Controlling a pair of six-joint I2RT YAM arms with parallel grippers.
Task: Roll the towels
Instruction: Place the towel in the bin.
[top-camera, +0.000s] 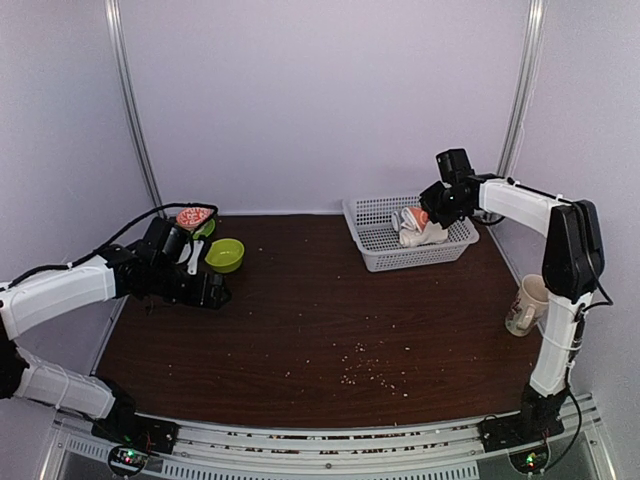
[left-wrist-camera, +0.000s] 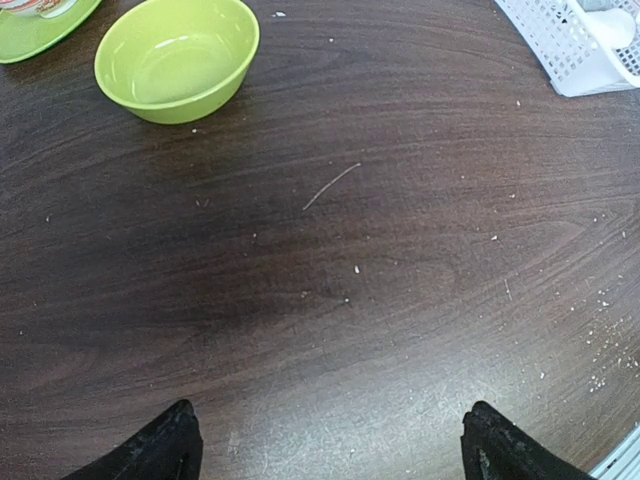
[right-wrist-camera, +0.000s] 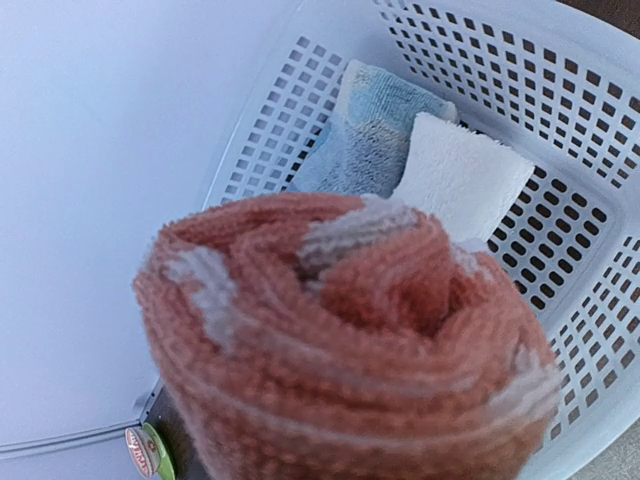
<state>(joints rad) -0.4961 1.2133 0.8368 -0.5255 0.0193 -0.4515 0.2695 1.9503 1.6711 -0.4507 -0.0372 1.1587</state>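
Note:
My right gripper (top-camera: 436, 207) hovers over the white basket (top-camera: 372, 208) and is shut on the rolled orange-red towel (right-wrist-camera: 350, 350) with white patterns. The roll fills the lower right wrist view and hides the fingers. It shows as a small orange patch under the gripper in the top view (top-camera: 420, 215). The rolled cream-white towel (right-wrist-camera: 460, 175) lies inside the basket (right-wrist-camera: 560, 90), and shows in the top view (top-camera: 433, 236). My left gripper (left-wrist-camera: 335, 450) is open and empty, low over bare table at the left (top-camera: 213, 293).
A pale grey-blue cloth (right-wrist-camera: 365, 135) lies in the basket beside the cream towel. A green bowl (top-camera: 224, 255) (left-wrist-camera: 178, 58) and a green plate (top-camera: 195, 218) stand just beyond my left gripper. A mug (top-camera: 525, 305) stands at the right edge. Crumbs (top-camera: 365, 365) dot the front middle.

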